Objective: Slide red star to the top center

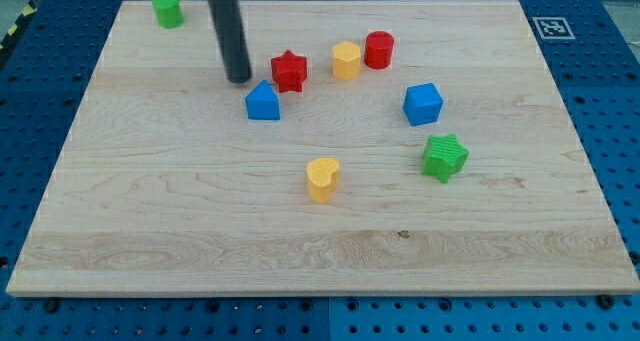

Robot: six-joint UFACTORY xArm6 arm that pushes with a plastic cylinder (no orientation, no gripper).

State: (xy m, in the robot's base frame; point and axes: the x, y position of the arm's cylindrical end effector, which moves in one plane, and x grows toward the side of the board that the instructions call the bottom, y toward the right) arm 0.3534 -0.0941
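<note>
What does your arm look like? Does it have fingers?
No fingers. All you can see of my arm is a straight, round rod, dark grey to black and a little shiny, plain with no cables or markings. It runs down from the view's top to my tip, a blunt end.

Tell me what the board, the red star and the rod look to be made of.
Board: pale wood, matte, with visible grain lines and a small knot. Red star: probably plastic, uniform colour, smooth soft sheen. Rod: dark, likely metal or hard plastic, faint highlight along it; my tip sits just left of the star.
</note>
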